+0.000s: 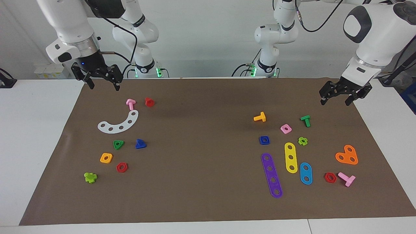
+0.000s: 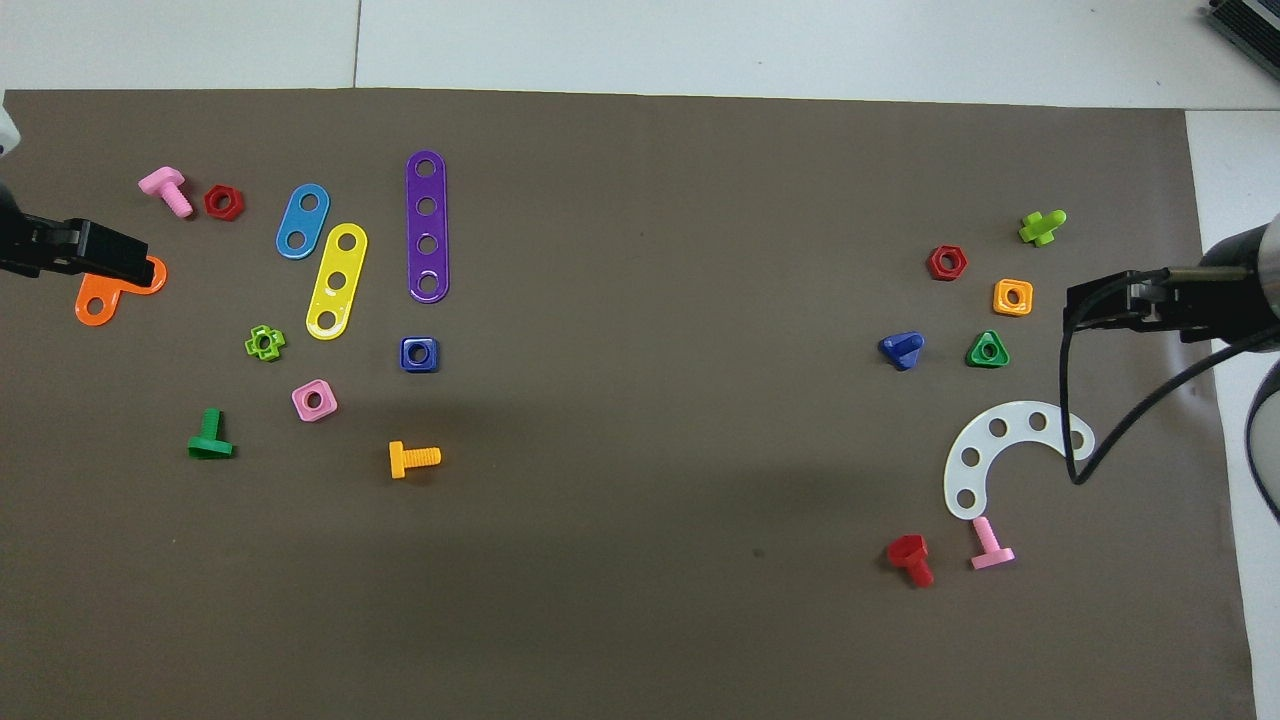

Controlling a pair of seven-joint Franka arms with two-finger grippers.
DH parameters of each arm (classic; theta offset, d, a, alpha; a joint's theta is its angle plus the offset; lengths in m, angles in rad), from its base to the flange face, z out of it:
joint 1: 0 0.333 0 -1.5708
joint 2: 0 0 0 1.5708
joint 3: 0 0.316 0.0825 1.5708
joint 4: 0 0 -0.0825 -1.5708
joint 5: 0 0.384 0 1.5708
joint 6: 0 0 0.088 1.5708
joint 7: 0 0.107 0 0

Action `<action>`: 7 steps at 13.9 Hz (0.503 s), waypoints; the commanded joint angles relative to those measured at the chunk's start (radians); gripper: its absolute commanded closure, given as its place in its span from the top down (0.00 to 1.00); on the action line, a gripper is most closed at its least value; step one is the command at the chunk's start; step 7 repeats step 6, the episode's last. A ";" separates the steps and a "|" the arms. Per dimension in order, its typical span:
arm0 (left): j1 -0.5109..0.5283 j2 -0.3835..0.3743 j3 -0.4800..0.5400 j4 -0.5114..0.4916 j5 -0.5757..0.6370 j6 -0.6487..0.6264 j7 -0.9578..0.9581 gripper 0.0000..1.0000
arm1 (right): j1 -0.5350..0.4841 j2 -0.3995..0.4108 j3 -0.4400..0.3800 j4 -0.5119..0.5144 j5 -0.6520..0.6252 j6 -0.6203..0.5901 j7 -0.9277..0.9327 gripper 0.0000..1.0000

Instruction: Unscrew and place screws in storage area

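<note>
Lying on the brown paper mat (image 1: 208, 201) toward the right arm's end of the bench, the small blue plastic triangular-headed screw (image 1: 140, 144) is sitting beside the white curved five-hole strip (image 1: 119, 123). Both the right pincer (image 1: 102, 85) and left pincer (image 1: 336, 99) are hanging open and empty over the mat's corners.
</note>
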 commanded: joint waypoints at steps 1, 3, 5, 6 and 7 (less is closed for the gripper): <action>0.030 -0.037 -0.010 -0.041 0.015 0.005 0.002 1.00 | -0.051 -0.007 0.041 0.005 0.018 -0.017 -0.026 1.00; 0.019 -0.037 -0.010 -0.041 0.015 0.008 -0.002 1.00 | -0.061 -0.007 0.059 0.003 0.017 -0.017 -0.022 1.00; 0.018 -0.037 -0.010 -0.039 0.015 0.007 0.003 1.00 | -0.060 -0.007 0.059 -0.001 0.018 -0.015 -0.022 1.00; 0.018 -0.037 -0.011 -0.041 0.015 0.007 0.005 1.00 | -0.056 -0.002 0.057 -0.001 0.018 -0.015 -0.022 1.00; 0.018 -0.037 -0.011 -0.041 0.015 0.007 0.005 1.00 | -0.056 -0.002 0.057 -0.001 0.018 -0.015 -0.022 1.00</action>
